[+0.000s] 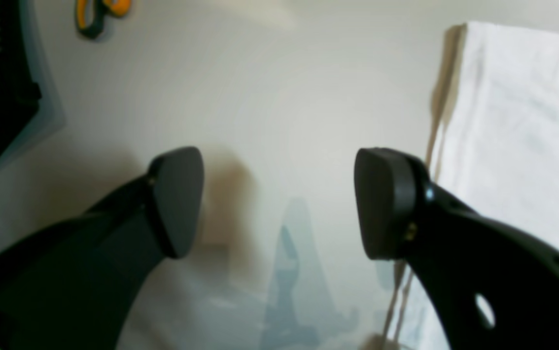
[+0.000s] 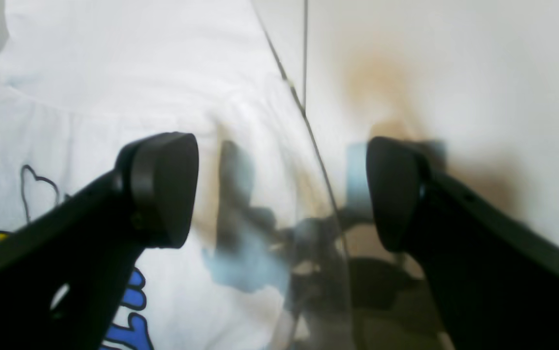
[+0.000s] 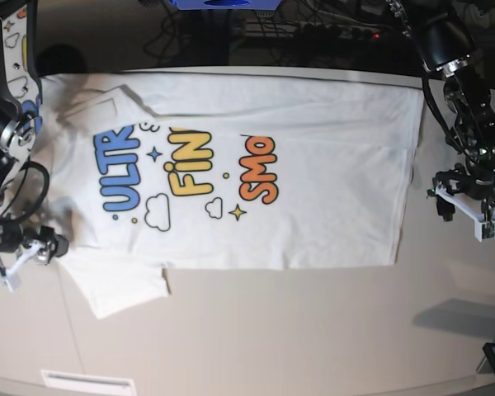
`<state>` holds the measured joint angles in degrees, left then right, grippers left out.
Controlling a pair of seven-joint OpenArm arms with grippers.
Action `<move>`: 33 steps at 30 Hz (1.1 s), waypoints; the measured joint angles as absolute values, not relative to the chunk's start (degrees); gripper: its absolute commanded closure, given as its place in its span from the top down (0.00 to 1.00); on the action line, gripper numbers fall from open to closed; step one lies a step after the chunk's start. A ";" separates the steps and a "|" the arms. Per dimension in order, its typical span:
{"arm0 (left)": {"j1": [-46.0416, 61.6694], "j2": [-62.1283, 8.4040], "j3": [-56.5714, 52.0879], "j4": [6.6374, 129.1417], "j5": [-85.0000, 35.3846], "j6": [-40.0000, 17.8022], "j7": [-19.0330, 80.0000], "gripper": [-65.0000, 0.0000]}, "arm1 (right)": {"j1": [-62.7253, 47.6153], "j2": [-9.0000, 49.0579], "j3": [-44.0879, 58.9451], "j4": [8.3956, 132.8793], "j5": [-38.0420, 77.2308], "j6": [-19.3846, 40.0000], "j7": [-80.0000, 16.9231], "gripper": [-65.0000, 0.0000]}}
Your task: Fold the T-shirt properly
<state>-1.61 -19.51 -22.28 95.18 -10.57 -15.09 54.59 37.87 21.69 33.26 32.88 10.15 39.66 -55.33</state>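
Across the middle of the surface (image 3: 313, 330), from about 9 o'clock to 3 o'clock in the base view, I log one T-shirt (image 3: 313, 165), laid out with its far side folded in over part of the lettering, print side up, collar end toward 9 o'clock and hem toward 3 o'clock.

Item: T-shirt, white cloth with blue, yellow and orange lettering, clouds and stars. One short sleeve juts toward 7 o'clock, lying flat; the other, near 10 o'clock, looks partly turned over on itself. Partly folded, by my reading.

Handling, as I judge it: light, limp, no stiffness of its own; it should drape and drag when lifted, and a single pinched layer may slip. I would take hold at the edges, at hem corners or at shoulder and sleeve seams, pinching low against the surface.

Left hand (image 1: 279, 201): released, jaws wide, nothing between them, over bare surface with the shirt's hem edge just beside it at 3 o'clock in its own view. In the base view it sits at 3 o'clock, just off the hem.

Right hand (image 2: 282, 189): released, jaws wide, grasping nothing, straddling the shirt's edge, one finger (image 2: 165, 187) over the cloth. In the base view it sits near 8 o'clock, beside the collar end.
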 measured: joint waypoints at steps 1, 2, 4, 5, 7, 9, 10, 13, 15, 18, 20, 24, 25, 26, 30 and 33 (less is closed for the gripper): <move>-1.58 -19.51 -22.31 95.18 -10.59 -15.09 54.61 0.73 | 37.71 21.65 33.26 32.88 10.79 39.66 -54.89 0.79; -1.56 -19.55 -22.39 95.18 -10.57 -15.09 54.59 0.73 | 37.80 21.54 33.26 32.86 10.37 39.64 -54.96 0.79; -1.58 -19.57 -22.50 95.18 -10.37 -15.07 54.59 0.73 | 37.93 20.69 33.12 32.84 10.02 39.55 -53.63 0.79; -1.58 -19.57 -22.50 95.18 -10.39 -15.07 54.59 0.73 | 37.60 20.29 32.75 32.84 10.44 39.66 -52.56 0.79; -1.52 -19.57 -22.50 95.18 -10.57 -15.09 54.59 0.73 | 37.15 19.99 30.65 32.84 11.20 40.05 -51.33 0.79; -1.43 -19.70 -22.50 95.18 -10.44 -15.09 54.61 0.73 | 37.32 19.92 29.15 32.84 11.20 40.03 -51.20 0.79; -1.43 -19.70 -22.50 95.18 -10.52 -15.07 54.61 0.73 | 37.28 19.70 28.77 32.86 11.20 40.01 -50.50 0.79; -1.43 -19.68 -22.50 95.18 -10.57 -15.09 54.59 0.73 | 37.28 19.40 28.80 32.88 10.98 39.97 -50.17 0.75; -1.43 -19.70 -22.50 95.18 -10.52 -15.07 54.61 0.73 | 37.26 19.35 28.80 32.88 10.50 39.57 -49.56 0.65; -1.48 -19.68 -22.50 95.18 -10.59 -15.09 54.59 0.73 | 37.10 19.22 28.80 32.86 10.66 39.64 -50.00 0.49; -1.50 -19.68 -22.50 95.18 -10.55 -15.09 54.59 0.73 | 36.97 19.16 28.80 32.84 10.74 39.62 -50.13 0.38; -1.63 -19.68 -22.44 95.18 -10.55 -15.07 54.59 0.74 | 36.95 19.00 28.77 32.82 10.37 39.62 -50.92 0.06; -1.76 -19.66 -22.41 95.15 -10.57 -15.07 54.63 0.74 | 36.88 19.00 28.77 32.80 10.35 39.62 -50.98 0.01; -2.42 -19.64 -22.35 94.65 -10.57 -15.18 54.63 0.74 | 36.80 18.98 28.77 32.75 10.37 39.62 -51.00 0.00; -8.38 -19.57 -22.22 85.97 -10.63 -15.40 54.30 0.74 | 36.84 18.79 28.77 32.75 10.37 39.59 -51.00 0.01; -12.97 -19.27 -22.59 77.60 -10.55 -20.10 54.65 0.74 | 36.82 18.72 28.77 32.80 10.39 39.62 -50.87 0.01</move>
